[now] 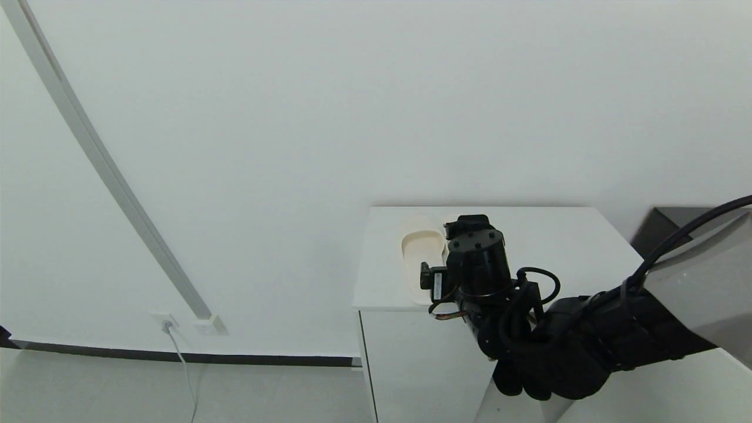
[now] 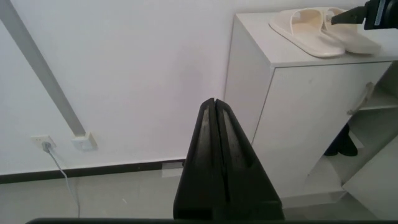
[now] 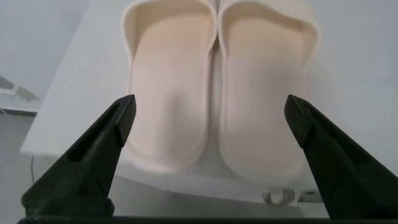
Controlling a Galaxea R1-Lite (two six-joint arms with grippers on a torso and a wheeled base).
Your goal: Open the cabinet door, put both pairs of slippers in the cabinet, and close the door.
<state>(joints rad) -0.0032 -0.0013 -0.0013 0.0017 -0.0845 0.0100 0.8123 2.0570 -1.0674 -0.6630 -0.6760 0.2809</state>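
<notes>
The right gripper (image 3: 210,106) is wide open by the slippers (image 3: 217,74) on the cabinet (image 1: 529,247); it should go round both, then squeeze.

R wrist cam close behind right claw (image 3: 210,107), over cream moulded slippers (image 3: 168,93); head cam higher behind; L wrist cam shares slippers, farther.

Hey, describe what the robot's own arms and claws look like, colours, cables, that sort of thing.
The right arm is black, with a cylindrical wrist housing dotted with screws, trailing black cables, a small white label and a grey shell higher up. The right claw and left claw have matte black, tapering fingers.
</notes>
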